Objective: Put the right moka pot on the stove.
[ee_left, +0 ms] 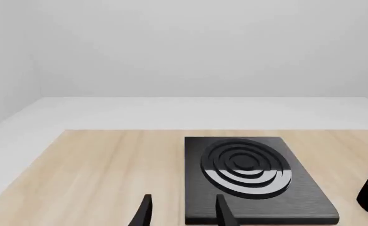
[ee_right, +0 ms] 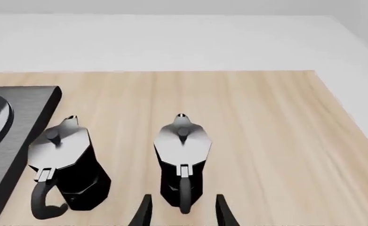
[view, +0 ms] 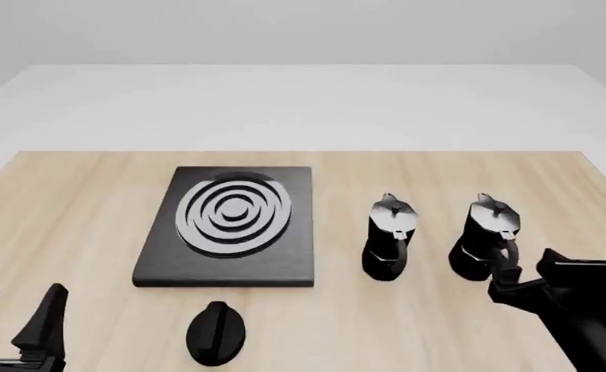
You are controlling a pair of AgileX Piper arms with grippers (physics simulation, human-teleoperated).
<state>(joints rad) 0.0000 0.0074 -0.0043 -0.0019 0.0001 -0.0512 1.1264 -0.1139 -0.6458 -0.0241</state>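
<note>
The right moka pot (view: 484,240), a black faceted metal pot with a shiny silver lid, small knob and black loop handle, stands upright on the light wooden bench (view: 76,232), at the right end of the row and well apart from the stove (view: 231,263). It looks rigid and fairly weighty for its size, with smooth faces that may slip. The loop handle, which faces the arms, or the narrow waist seems the surest place to take hold.

The right tool (ee_right: 182,212) sits just in front of that handle, its two dark fingers spread apart on either side of the loop and gripping nothing; whether they touch it I cannot tell. Closing there and lifting straight up should avoid tipping it.

Just to its left stands the second black-and-silver moka pot (view: 389,240), close enough to be knocked. Further left lies the flat black slab stove with its silver-grey ring burner, bare. A small black oval knob (view: 216,333) lies in front of it. The left tool (view: 18,325) waits spread and empty, near the bench's front left.
</note>
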